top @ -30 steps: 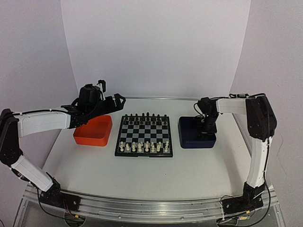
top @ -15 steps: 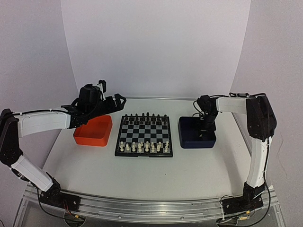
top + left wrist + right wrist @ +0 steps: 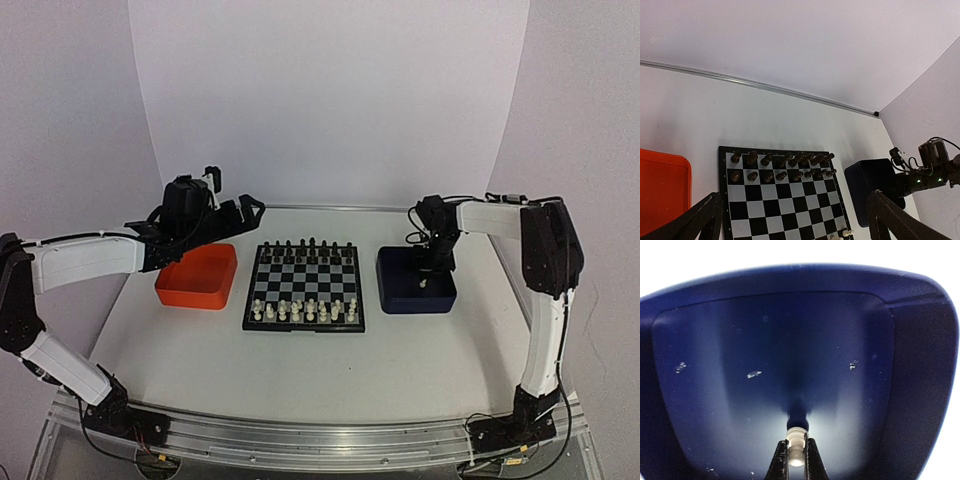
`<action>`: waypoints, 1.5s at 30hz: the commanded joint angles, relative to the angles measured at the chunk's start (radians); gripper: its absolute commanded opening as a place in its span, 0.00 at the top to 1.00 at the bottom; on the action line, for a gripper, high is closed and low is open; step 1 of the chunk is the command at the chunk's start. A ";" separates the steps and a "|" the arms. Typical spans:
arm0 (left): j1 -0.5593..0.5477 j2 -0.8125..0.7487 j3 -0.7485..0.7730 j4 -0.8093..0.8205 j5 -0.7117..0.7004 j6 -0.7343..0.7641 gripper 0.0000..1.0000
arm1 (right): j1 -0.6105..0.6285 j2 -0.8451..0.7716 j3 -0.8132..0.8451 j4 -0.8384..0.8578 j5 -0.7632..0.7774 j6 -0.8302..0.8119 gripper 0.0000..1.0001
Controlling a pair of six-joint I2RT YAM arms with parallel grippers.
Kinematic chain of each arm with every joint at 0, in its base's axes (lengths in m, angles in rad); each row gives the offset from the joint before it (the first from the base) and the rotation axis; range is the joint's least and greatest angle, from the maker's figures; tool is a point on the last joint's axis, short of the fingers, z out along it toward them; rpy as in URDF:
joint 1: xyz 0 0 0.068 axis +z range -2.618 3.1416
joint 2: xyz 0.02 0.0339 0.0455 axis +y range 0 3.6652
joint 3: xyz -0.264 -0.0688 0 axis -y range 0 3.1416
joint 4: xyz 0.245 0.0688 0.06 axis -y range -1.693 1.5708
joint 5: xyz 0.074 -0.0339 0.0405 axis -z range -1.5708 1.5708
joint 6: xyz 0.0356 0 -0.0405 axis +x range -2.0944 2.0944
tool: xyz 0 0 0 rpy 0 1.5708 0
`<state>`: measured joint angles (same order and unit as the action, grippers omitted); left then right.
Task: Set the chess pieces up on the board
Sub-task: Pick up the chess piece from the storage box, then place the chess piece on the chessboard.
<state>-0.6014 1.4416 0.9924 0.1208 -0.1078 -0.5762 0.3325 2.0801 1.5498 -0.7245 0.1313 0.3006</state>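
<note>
R pincer [image 3: 796,462] has closed onto tiny cream knob-topped chess piece [image 3: 796,435]; L pincer [image 3: 792,215] apart.

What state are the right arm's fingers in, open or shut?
Shut on a white chess piece: the right gripper's fingers pinch it over the dark blue tray.

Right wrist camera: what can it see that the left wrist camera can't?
Only the right wrist view shows the right gripper pinching one white chess piece. Only the left wrist view shows the board, its black chessmen, the orange tray and the left gripper, open. Both show the dark blue tray, one from inside, one from outside.
</note>
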 commanded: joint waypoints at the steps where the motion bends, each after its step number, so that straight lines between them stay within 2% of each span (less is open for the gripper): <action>1: 0.002 -0.041 -0.012 0.002 -0.014 0.000 0.00 | 0.011 -0.162 0.002 -0.004 -0.014 -0.023 1.00; 6: 0.002 -0.053 -0.033 0.005 -0.027 -0.003 0.00 | 0.129 -0.248 0.067 -0.002 0.029 -0.134 1.00; 9: 0.001 -0.066 -0.049 0.009 -0.035 -0.007 0.00 | 0.235 -0.227 0.150 -0.003 -0.031 -0.209 1.00; 14: 0.002 -0.085 -0.066 0.003 -0.051 -0.011 0.00 | 0.383 -0.103 0.312 -0.003 -0.152 -0.291 1.00; 21: 0.001 -0.108 -0.090 -0.012 -0.073 -0.016 0.00 | 0.509 0.118 0.557 -0.005 -0.252 -0.368 1.00; 25: 0.001 -0.118 -0.100 -0.021 -0.074 -0.016 0.00 | 0.552 0.223 0.650 -0.008 -0.305 -0.382 1.00; 32: 0.003 -0.127 -0.107 -0.026 -0.069 -0.005 0.00 | 0.591 0.367 0.774 -0.010 -0.281 -0.415 1.00; 38: 0.003 -0.129 -0.101 -0.030 -0.066 0.018 0.00 | 0.596 0.423 0.807 -0.011 -0.211 -0.438 1.00; 45: 0.003 -0.127 -0.096 -0.029 -0.064 0.033 0.00 | 0.603 0.472 0.829 -0.011 -0.224 -0.440 1.00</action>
<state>-0.6014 1.3510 0.8822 0.0944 -0.1608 -0.5704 0.9302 2.5144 2.3315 -0.7310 -0.0932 -0.1281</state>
